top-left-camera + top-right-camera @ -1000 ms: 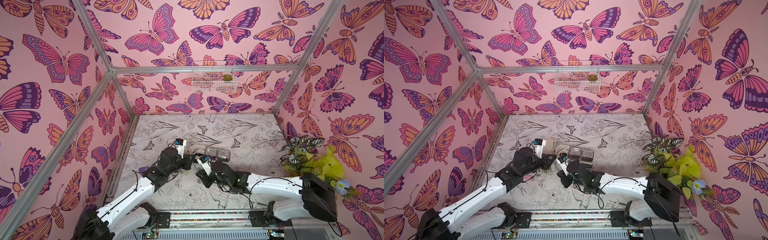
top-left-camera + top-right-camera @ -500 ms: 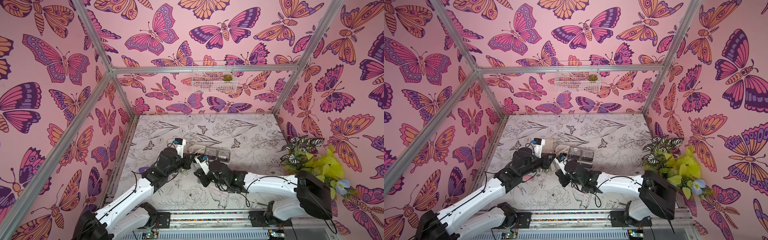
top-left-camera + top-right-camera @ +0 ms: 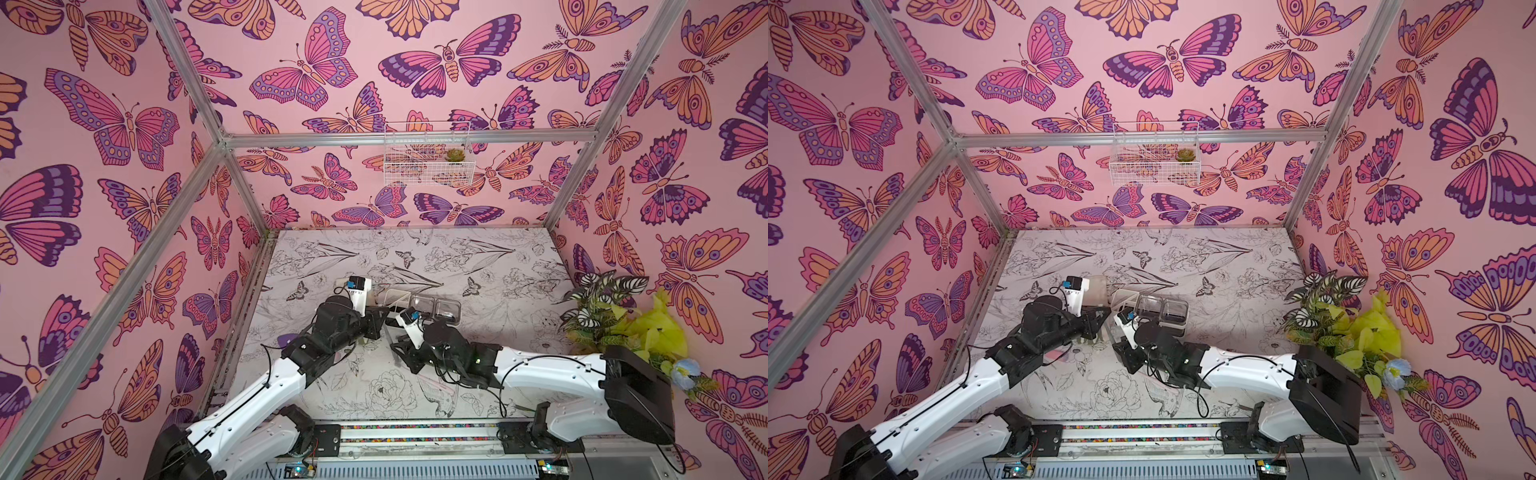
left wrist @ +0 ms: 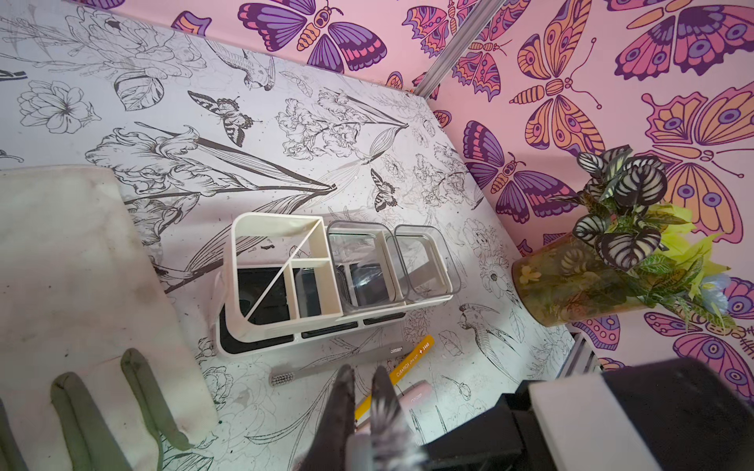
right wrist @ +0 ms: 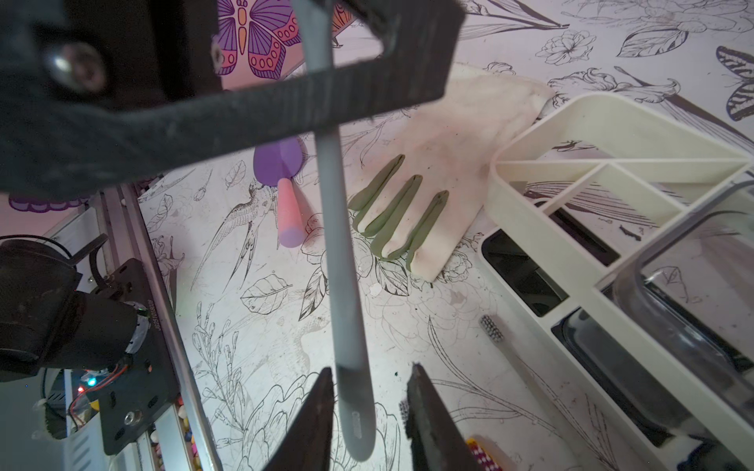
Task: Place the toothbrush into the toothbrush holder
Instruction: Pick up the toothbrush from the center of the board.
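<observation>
A pale grey toothbrush (image 5: 338, 244) hangs above the table. My left gripper (image 4: 362, 377) is shut on its upper part, and a pale piece of it shows between the dark fingers. The lower end of the handle sits between the jaws of my right gripper (image 5: 371, 367), which stand apart and do not press it. The toothbrush holder (image 4: 253, 346), a white caddy with a slotted compartment and two clear cups, stands just beyond both grippers; its white divider (image 5: 551, 166) shows in the right wrist view. In both top views the grippers meet in front of the holder (image 3: 432, 305).
Three more toothbrushes lie in front of the holder: grey (image 4: 334, 361), yellow (image 4: 408, 363) and pink (image 4: 412, 391). A white glove with green fingers (image 4: 81, 265) lies left of the holder, and a purple and pink tool (image 5: 285, 195) lies beyond it. A potted plant (image 4: 571, 281) stands by the right wall. A wire basket (image 3: 428, 153) hangs on the back wall.
My left gripper has shut on the toothbrush. My right gripper's jaws have parted from the handle. Both arms have stayed close together in front of the holder.
</observation>
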Robot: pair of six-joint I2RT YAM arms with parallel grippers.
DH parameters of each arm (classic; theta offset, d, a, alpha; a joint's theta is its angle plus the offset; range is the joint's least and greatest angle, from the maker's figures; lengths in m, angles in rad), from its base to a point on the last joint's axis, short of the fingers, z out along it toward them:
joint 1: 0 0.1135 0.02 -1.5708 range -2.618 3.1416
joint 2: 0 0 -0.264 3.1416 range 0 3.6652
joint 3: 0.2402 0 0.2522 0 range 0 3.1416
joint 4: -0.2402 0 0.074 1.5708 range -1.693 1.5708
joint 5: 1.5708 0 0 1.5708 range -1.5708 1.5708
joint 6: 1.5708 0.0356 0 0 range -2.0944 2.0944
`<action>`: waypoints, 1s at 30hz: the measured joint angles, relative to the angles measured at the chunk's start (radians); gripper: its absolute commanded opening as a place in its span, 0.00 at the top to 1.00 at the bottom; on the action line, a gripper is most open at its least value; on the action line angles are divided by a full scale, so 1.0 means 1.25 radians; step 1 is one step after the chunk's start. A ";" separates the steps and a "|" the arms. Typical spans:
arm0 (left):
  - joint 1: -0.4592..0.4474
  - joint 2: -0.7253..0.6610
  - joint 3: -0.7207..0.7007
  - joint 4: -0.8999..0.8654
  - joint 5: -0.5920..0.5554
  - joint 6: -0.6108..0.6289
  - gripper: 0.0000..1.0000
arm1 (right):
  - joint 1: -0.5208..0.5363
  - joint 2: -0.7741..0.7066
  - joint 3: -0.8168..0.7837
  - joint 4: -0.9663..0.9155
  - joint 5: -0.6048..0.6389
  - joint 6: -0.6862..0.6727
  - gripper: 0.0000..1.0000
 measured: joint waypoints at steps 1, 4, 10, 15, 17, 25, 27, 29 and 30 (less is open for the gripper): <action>0.000 0.000 0.000 -0.001 0.000 0.000 1.00 | 0.000 -0.007 -0.005 -0.001 0.002 0.000 0.63; 0.000 0.000 -0.001 -0.001 0.000 0.001 1.00 | 0.000 -0.031 -0.017 -0.008 0.014 0.000 0.62; 0.000 0.000 -0.001 -0.002 0.002 0.028 1.00 | 0.000 -0.121 -0.046 -0.050 0.068 -0.001 0.60; 0.000 0.003 0.004 -0.001 0.002 0.061 1.00 | 0.000 -0.244 -0.084 -0.121 0.168 0.002 0.49; 0.000 0.009 0.013 0.004 -0.001 0.067 1.00 | 0.000 -0.309 -0.111 -0.150 0.219 0.004 0.44; 0.000 0.098 0.105 0.045 -0.042 0.116 1.00 | -0.002 -0.585 -0.175 -0.308 0.354 -0.005 0.35; 0.000 0.125 0.138 0.049 -0.052 0.139 1.00 | -0.002 -0.642 -0.175 -0.350 0.373 -0.006 0.33; 0.000 0.145 0.165 0.057 -0.068 0.162 1.00 | -0.002 -0.683 -0.175 -0.391 0.390 -0.006 0.31; 0.000 0.154 0.177 0.062 -0.079 0.175 1.00 | -0.002 -0.699 -0.175 -0.414 0.399 -0.005 0.30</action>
